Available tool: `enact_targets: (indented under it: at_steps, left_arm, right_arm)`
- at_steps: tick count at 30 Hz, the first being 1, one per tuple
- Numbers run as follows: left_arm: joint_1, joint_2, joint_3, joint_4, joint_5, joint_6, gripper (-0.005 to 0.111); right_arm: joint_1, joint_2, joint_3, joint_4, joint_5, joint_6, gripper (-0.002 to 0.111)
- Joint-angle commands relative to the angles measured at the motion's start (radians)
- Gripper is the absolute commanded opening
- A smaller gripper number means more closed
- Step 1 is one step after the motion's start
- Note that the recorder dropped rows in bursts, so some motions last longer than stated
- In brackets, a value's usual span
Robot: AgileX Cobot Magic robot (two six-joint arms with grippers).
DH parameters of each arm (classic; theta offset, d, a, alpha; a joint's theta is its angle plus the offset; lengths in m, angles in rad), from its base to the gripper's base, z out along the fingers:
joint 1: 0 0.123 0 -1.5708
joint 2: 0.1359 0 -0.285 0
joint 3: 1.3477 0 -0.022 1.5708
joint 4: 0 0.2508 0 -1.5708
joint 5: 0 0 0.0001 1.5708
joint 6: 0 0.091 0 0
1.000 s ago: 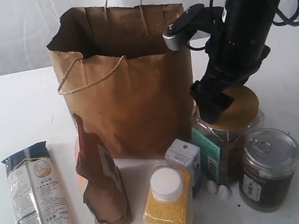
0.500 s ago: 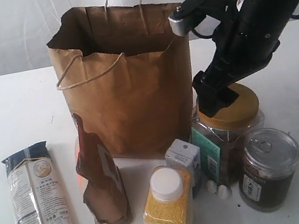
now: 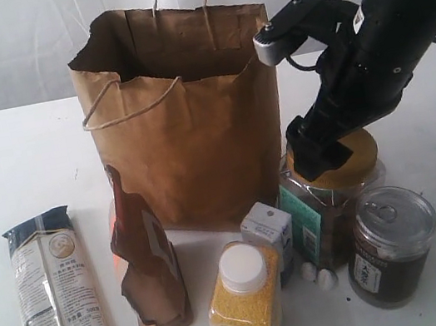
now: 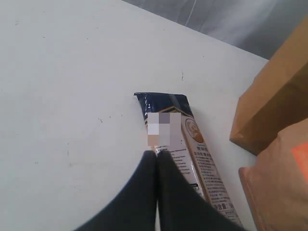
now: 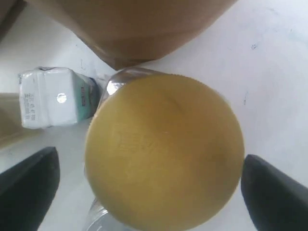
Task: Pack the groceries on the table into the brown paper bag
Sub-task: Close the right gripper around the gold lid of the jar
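Right tool (image 3: pixel 320 160) is over the gold-lidded jar (image 3: pixel 348 184), fingers spread either side of its lid. Jar stands on the counter (image 3: pixel 16 165), just beside the brown paper bag (image 3: pixel 199 149). Left tool (image 4: pixel 156 158): pressed together above the noodle packet (image 4: pixel 202 159).

Bright diffuse light, soft shadows on table (image 3: pixel 24 163); gold-lidded jar (image 5: pixel 163 154) blurred (right wrist view).
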Motion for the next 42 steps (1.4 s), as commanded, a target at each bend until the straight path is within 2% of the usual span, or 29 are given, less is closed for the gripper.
enact_targets:
  at_steps: [1, 42]
  left_arm:
    - [-0.006, -0.003, 0.006, -0.004, -0.002, -0.001, 0.000]
    - [-0.006, -0.003, 0.006, -0.004, -0.002, -0.001, 0.000]
  right_arm:
    - [-0.011, 0.019, 0.004, -0.002, -0.018, -0.003, 0.094]
    - [-0.025, 0.115, 0.005, 0.024, -0.019, -0.091, 0.094]
